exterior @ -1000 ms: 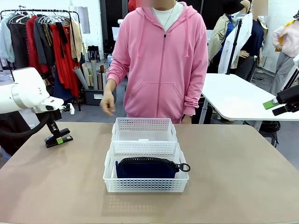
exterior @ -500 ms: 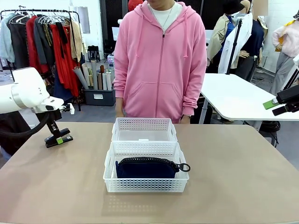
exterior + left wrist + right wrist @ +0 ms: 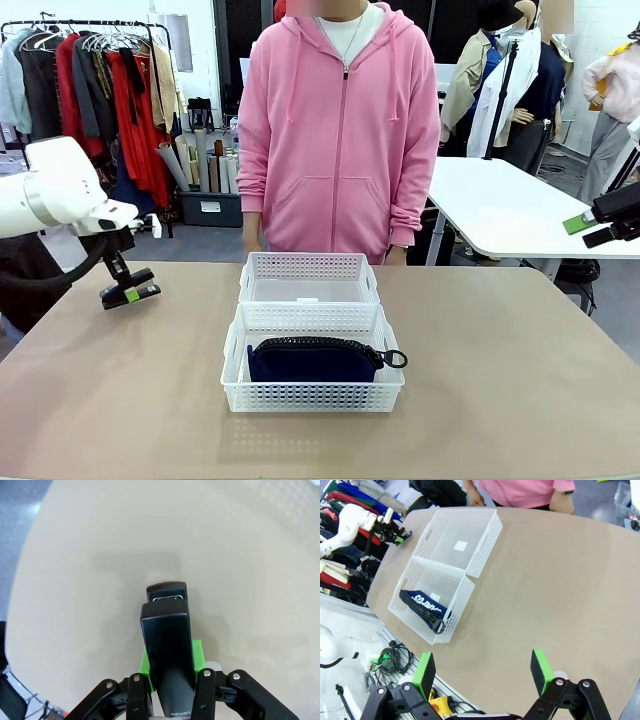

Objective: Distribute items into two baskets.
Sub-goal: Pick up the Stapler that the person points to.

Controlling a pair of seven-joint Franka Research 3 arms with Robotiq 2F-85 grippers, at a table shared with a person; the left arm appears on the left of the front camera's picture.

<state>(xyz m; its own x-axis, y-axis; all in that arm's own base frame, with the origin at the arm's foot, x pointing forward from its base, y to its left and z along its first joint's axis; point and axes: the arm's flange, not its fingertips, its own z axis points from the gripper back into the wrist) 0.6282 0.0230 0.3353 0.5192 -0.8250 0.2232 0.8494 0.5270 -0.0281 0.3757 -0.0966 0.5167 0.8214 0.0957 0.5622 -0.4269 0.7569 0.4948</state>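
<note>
Lying inside near basket (image 3: pixel 312 398): navy pouch (image 3: pixel 315 361); far basket (image 3: pixel 309 270) bare.

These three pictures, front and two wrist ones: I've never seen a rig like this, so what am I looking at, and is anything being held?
Two white robot arms share a tan table with a person in a pink hoodie standing at the far side. The front view looks across the table at that person. Each wrist view looks along one arm's own jaws.

On the table sit two white baskets, touching. The near basket holds a navy pouch; the far basket looks empty.

The left gripper, hovering above the table's left edge, is shut on a small black stapler, seen close in the left wrist view. The right gripper is open and holds nothing, high above the table.
</note>
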